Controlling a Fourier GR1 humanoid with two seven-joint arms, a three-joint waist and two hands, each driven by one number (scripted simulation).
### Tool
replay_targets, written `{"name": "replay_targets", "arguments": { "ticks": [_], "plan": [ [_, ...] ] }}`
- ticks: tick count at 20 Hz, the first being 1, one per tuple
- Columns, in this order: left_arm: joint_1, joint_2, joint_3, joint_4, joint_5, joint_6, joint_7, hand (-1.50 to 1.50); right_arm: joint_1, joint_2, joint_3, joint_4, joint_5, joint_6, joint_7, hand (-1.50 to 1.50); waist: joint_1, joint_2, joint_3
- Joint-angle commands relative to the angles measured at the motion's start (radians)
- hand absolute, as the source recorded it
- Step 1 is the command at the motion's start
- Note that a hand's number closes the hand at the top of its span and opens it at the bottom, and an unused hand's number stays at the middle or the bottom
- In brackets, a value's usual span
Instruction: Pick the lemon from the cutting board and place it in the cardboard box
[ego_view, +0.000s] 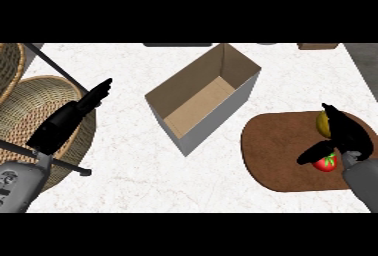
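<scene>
White marbled bench (125, 185) fills my head view. Largest items on it: wicker baskets (26, 100) stacked at the far left edge, then an open cardboard box (203, 97) near centre, set on a diagonal, interior bare as far as I can see. To its right, a brown rounded cutting board (277, 155), apart from the box. My left robot hand (74, 112) shows over the baskets' rim, fingers straight and released, holding nothing. My right robot hand (347, 135) sits over the board's right side, fingers extended along the lemon (322, 124), thumb reaching out lower left; I cannot tell whether it has closed on the fruit. The lemon remains on the board, mostly hidden behind the fingers. Smallest: a red tomato (326, 162) just below the thumb, also on the board.
</scene>
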Motion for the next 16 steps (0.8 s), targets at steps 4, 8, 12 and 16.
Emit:
{"name": "replay_targets", "arguments": {
  "ticks": [4,8,12,16],
  "plan": [
    [0.053,-0.200,-0.034,-0.056,0.011,0.135,0.018,0.00,-0.009,0.015,0.000,0.069,0.014,0.019,-0.052,1.50,-0.001,0.013,-0.023],
    [0.056,-0.201,-0.011,-0.030,0.009,0.125,-0.016,0.00,-0.012,0.033,0.015,0.098,0.063,-0.018,-0.077,1.50,0.003,0.016,-0.024],
    [0.015,-0.200,-0.007,-0.021,0.011,0.096,0.022,0.00,-0.034,0.024,0.081,0.053,0.115,-0.004,-0.225,1.50,0.003,0.016,-0.023],
    [-0.012,-0.146,-0.004,0.011,0.028,0.001,-0.021,0.00,-0.095,0.114,0.343,-0.191,0.200,0.098,-0.484,1.50,0.079,0.012,-0.027]
  ]
}}
